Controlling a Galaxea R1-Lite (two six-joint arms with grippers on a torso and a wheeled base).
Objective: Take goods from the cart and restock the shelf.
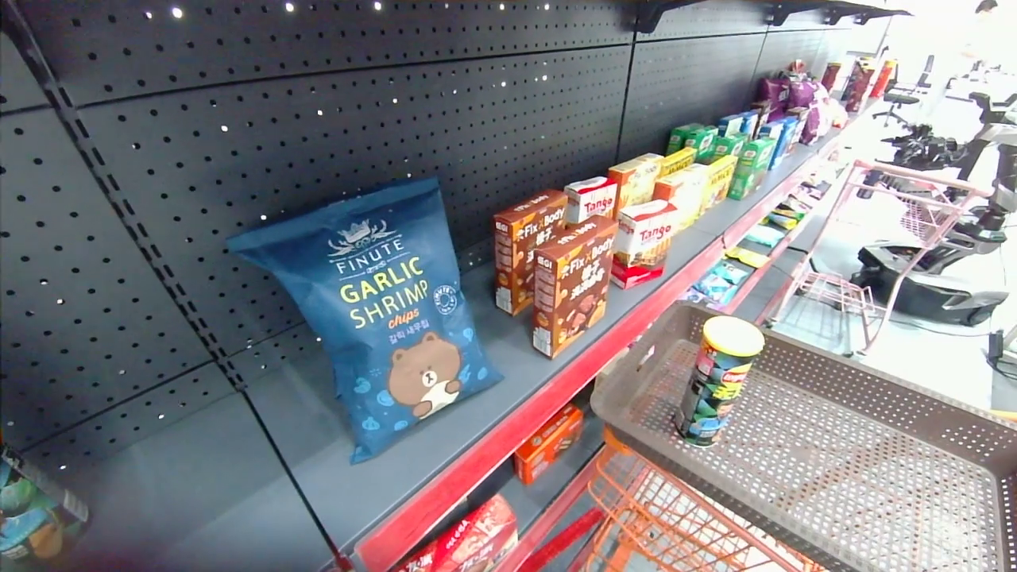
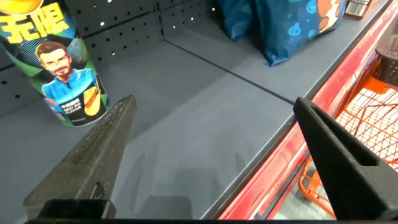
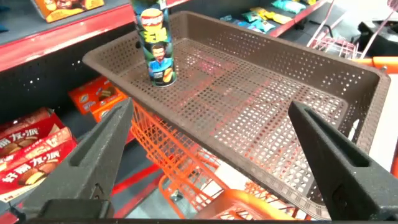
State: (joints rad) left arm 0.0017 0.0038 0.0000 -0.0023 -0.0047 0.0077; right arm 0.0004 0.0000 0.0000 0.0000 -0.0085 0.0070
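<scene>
Canister (image 1: 719,381), yellow-lidded, upright in brown basket (image 1: 874,492); left end effector (image 2: 212,101), right end effector (image 3: 208,104) wide open, empty

Glossy chip bag (image 1: 381,318); matt, perhaps plastic basket (image 1: 842,477).

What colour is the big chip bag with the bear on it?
Blue; the chip bag shows best in the head view.

Head view over shelf (image 1: 508,349) and cart (image 1: 834,469); wrist views close above each.
</scene>
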